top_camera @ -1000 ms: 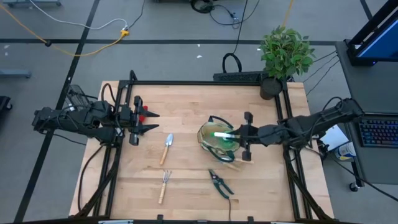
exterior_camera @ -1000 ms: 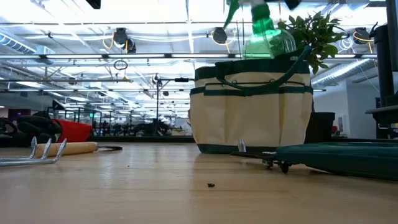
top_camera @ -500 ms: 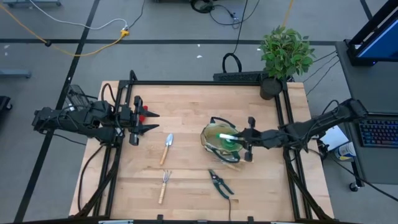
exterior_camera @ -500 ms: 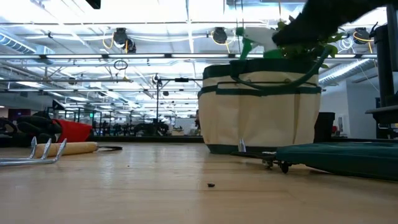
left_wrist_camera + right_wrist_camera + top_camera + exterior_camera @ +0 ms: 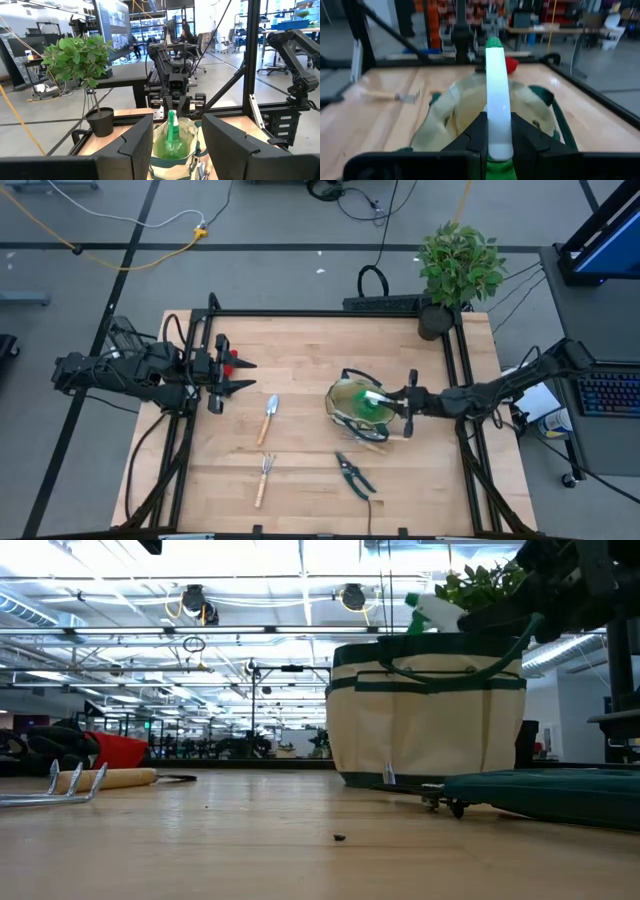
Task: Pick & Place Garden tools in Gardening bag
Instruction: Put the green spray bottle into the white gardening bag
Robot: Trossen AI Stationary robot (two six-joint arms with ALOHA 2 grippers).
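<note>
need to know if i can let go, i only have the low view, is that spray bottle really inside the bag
Observer: Yes. From above, the green spray bottle sits within the gardening bag rim.
Operator: who's holding it
Observer: The right gripper; its fingers are shut on the bottle's white top.
Operator: what's left out
Observer: The trowel, fork and pruning shears lie on the table.
</note>
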